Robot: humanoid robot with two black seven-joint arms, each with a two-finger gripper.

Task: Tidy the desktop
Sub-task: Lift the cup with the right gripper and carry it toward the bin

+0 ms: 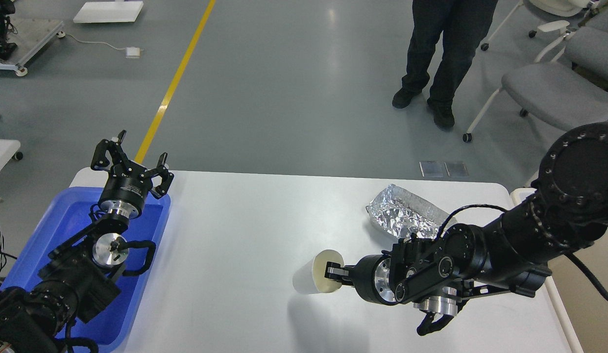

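Observation:
The desktop [245, 230] is a wide white tabletop with rounded corners. My right gripper [333, 272] is shut on the rim of a white paper cup [316, 272], held on its side above the desktop with its base pointing left. A crumpled foil tray [406, 218] lies on the desktop at the back right, partly behind my right arm. My left gripper [132, 164] is open and empty, raised above the far end of a blue plastic tray [54, 225] at the left edge.
A white-rimmed bin edge [553, 289] shows at the table's right side. A person's legs [441, 54] stand on the floor beyond the table, beside grey chairs [553, 93]. A yellow floor line [176, 78] runs at the back left.

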